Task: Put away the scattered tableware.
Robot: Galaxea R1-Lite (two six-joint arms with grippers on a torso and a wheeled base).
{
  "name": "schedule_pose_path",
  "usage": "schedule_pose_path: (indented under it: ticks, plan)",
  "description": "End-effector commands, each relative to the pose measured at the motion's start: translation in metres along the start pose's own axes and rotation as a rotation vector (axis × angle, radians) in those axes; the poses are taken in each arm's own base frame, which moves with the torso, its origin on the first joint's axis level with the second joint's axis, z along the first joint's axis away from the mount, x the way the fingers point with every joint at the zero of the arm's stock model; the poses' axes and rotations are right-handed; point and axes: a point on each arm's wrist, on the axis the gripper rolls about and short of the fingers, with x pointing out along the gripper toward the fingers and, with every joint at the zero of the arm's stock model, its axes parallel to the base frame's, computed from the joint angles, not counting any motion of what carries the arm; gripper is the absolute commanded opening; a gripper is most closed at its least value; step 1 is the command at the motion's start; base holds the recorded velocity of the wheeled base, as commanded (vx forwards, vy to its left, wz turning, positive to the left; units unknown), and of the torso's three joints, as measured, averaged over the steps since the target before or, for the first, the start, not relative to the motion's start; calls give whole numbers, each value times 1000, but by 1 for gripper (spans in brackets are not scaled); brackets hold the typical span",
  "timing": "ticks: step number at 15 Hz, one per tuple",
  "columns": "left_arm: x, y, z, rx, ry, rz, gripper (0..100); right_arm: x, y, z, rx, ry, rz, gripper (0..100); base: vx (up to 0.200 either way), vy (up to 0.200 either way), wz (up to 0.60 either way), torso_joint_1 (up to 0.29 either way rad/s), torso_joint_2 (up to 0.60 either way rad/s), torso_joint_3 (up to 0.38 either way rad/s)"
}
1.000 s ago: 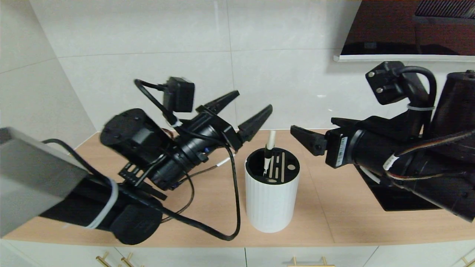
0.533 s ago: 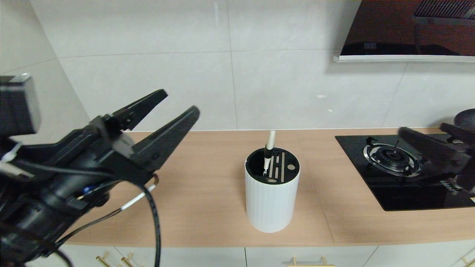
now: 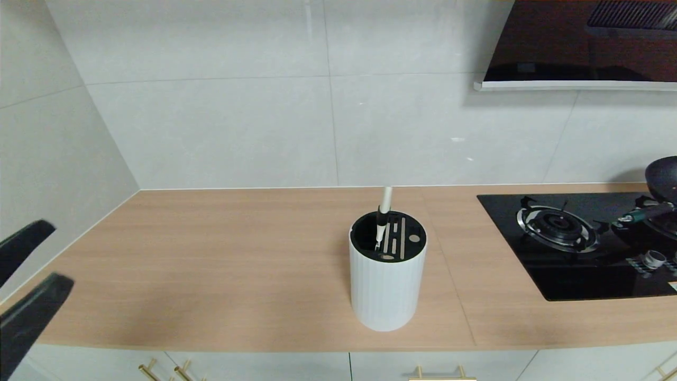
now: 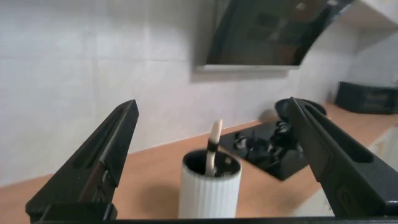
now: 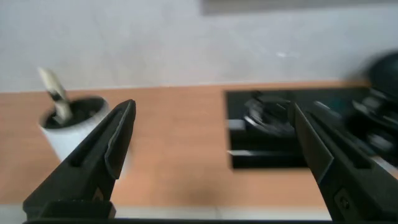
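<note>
A white ribbed utensil holder (image 3: 387,275) with a black slotted top stands on the wooden counter (image 3: 238,264), near its front edge. One utensil with a cream handle (image 3: 385,203) sticks up out of it. My left gripper (image 3: 24,275) hangs open at the far left, off the counter's front corner, with nothing between its fingers. In the left wrist view the holder (image 4: 210,190) and the handle (image 4: 213,146) lie ahead between the spread fingers. My right gripper (image 5: 214,162) is open and empty too, with the holder (image 5: 78,130) off to one side.
A black gas hob (image 3: 576,238) with burners is set into the counter on the right, with a dark pan (image 3: 664,177) at its far edge. A range hood (image 3: 576,47) hangs above it. Tiled walls close the back and left.
Both arms have pulled back from around the holder toward the frame edges. The left gripper dropped to the lower left; the right arm left the head view. Holder and utensil stayed put.
</note>
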Motion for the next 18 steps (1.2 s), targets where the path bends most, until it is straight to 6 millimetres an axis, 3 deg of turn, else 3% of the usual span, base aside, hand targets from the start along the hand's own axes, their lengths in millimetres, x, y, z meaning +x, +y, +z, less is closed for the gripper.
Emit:
schedule_pose_path:
  ticks: [1, 2, 4, 10, 11, 12, 14, 16, 18]
  plan:
    - [-84, -29, 5, 37, -72, 26, 100, -33, -9, -8, 25, -113, -86, 100, 0, 0, 0, 0, 0, 0]
    - [-103, -37, -1, 43, -32, 25, 100, -32, -7, -9, 18, -106, -151, 100, 0, 0, 0, 0, 0, 0]
    - [-101, -35, -3, 83, -88, 103, 100, -28, -2, -21, -12, -68, -213, 100, 0, 0, 0, 0, 0, 0]
    - [-110, -33, -42, 201, -70, 247, 100, -25, 4, -41, -23, -83, -307, 100, 0, 0, 0, 0, 0, 0]
    - [-110, -32, -43, 222, -65, 299, 100, -28, 6, -53, -31, -92, -266, 100, 0, 0, 0, 0, 0, 0]
    - [-110, -29, -48, 264, -12, 338, 100, -26, 6, -68, -39, -61, -238, 100, 0, 0, 0, 0, 0, 0]
    - [-116, -19, -67, 347, 185, 590, 100, -16, 4, -100, -52, 15, -284, 100, 0, 0, 0, 0, 0, 0]
    - [-121, -15, -82, 328, 343, 666, 100, -14, 4, -109, -59, 40, -283, 100, 0, 0, 0, 0, 0, 0]
    - [-122, -16, -86, 296, 382, 616, 100, -15, 4, -112, -68, 76, -272, 100, 0, 0, 0, 0, 0, 0]
